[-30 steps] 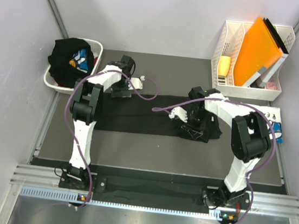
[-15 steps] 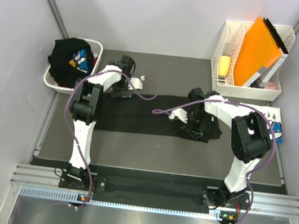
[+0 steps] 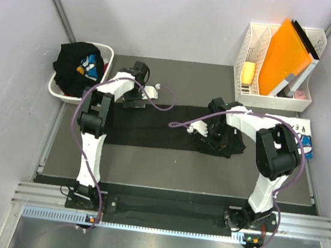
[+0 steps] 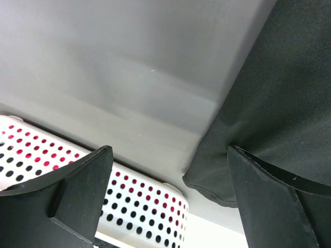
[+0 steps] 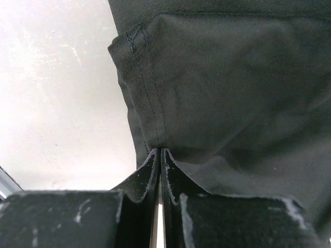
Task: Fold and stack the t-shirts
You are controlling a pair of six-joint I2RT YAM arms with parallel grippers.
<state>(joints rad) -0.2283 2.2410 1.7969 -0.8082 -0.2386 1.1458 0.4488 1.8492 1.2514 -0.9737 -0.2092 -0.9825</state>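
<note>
A: From above, the black t-shirt (image 3: 147, 128) lies flat across the desk (image 3: 173, 161), and the right end effector (image 3: 215, 137) sits on its bunched right end.

B: Its wrist camera shows more: jaws pinched tight on a stitched fold. The left end effector (image 4: 168, 149) gapes wide, holding nothing, beside the shirt's corner and the basket (image 4: 145, 201).

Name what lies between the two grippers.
The black t-shirt, spread flat from the left gripper to the right gripper, in the top view.
</note>
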